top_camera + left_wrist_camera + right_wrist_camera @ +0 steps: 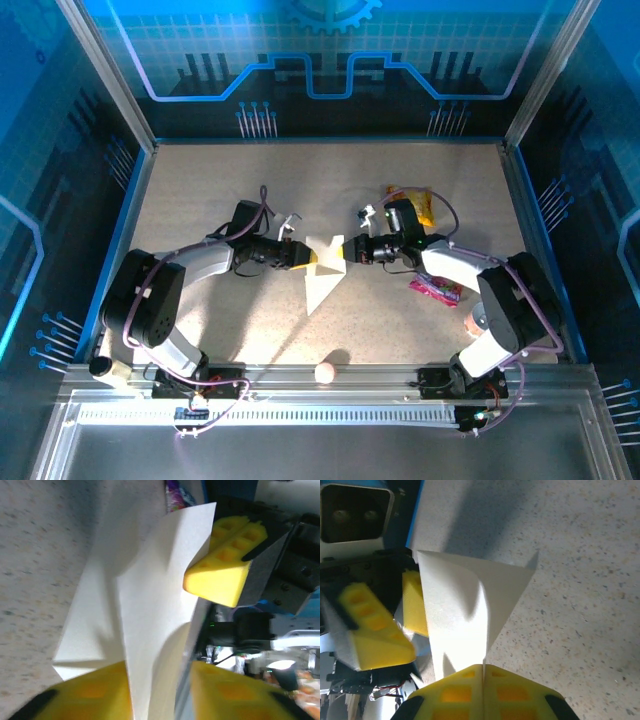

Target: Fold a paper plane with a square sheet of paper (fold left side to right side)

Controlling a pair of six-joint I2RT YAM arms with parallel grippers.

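The square sheet of paper (320,275) is creased into a narrow white pointed shape at the table's middle, with its top edge lifted between both grippers. In the right wrist view my right gripper (483,667) is shut on the paper's (460,610) edge, yellow pads pressed together. In the left wrist view my left gripper (161,672) is open: the paper (150,595) stands in the gap against one pad, with space to the other. From above, the left gripper (306,257) and right gripper (341,252) face each other across the fold.
A yellow snack packet (415,205) lies behind the right arm and a pink wrapper (435,290) beside it. A small pink ball (325,373) rests at the near rail. Walls enclose the speckled table (220,190), with free room at the back left.
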